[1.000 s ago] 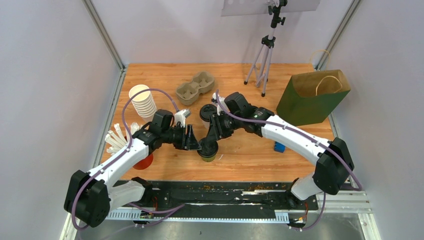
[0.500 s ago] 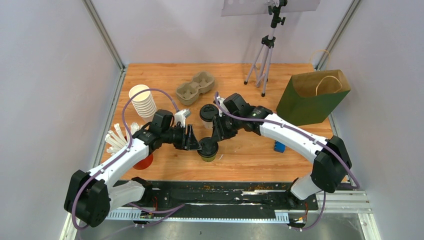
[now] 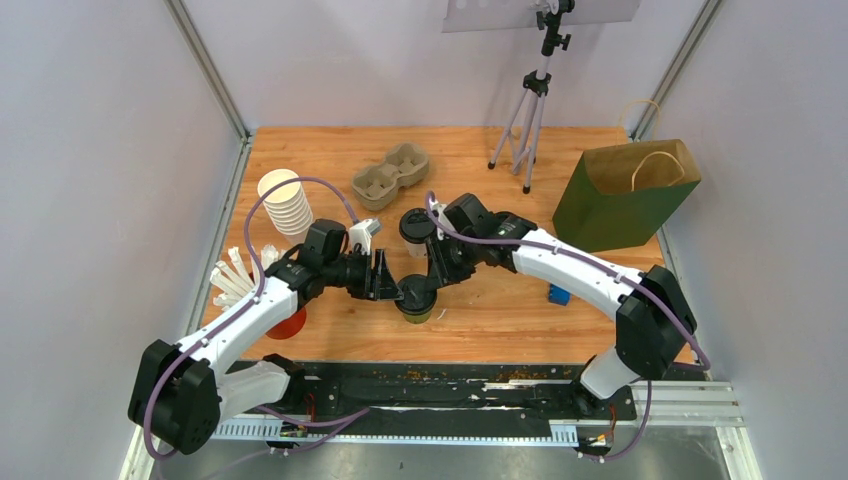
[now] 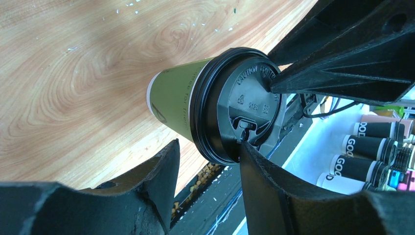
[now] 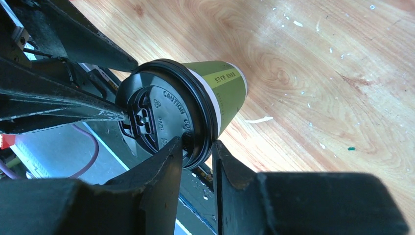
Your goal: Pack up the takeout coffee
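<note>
Right gripper [image 5: 198,144], tighter than before, clenched on olive-green cup [image 5: 220,93] lid rim; left gripper [image 4: 208,147] astride cup, grip unclear.

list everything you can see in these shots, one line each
green cup: 1, olive, black lid, front centre of table
white cup: 1, white, black lid, just behind green cup
carrier: 1, grey-brown, two wells, back centre
cup stack: 1, white, lidless, left
red cup: 1, red, front left
sticks: several, white, in red cup
bag: 1, green, open, right
tripod: 1, grey, back right
blue thing: 1, blue, front right, too small to name
table: 1, wood
left gripper: 1, black, open, straddling green cup's lid rim
right gripper: 1, black, pinching that rim
</note>
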Motion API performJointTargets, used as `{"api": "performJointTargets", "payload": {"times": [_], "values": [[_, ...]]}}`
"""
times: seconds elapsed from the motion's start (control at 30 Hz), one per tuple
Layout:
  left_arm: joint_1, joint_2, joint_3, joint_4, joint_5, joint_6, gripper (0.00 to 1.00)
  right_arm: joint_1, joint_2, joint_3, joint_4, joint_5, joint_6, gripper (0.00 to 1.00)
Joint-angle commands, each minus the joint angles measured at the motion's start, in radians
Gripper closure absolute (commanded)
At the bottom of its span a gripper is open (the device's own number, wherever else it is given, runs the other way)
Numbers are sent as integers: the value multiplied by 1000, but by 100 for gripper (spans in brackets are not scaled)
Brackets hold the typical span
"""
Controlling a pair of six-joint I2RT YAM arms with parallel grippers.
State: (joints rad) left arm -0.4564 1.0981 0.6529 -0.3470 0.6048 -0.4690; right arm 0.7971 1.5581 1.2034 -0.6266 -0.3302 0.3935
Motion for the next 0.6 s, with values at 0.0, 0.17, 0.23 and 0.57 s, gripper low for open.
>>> {"api": "performJointTargets", "payload": {"times": [0.0,0.17,0.23,0.57], "values": [[1,1,-12,2,-13,28,44,0,-14,-45,67,3,9,73],[1,7,-8,-14,-22,37,43,-8,-36,-87,97,2,-2,74],[1,10,-6,-22,-26,43,43,-11,-47,-104,113,-1,-8,74],[1,23,-2,-51,-56,62,43,-38,-75,-257,234,-36,19,77]]}}
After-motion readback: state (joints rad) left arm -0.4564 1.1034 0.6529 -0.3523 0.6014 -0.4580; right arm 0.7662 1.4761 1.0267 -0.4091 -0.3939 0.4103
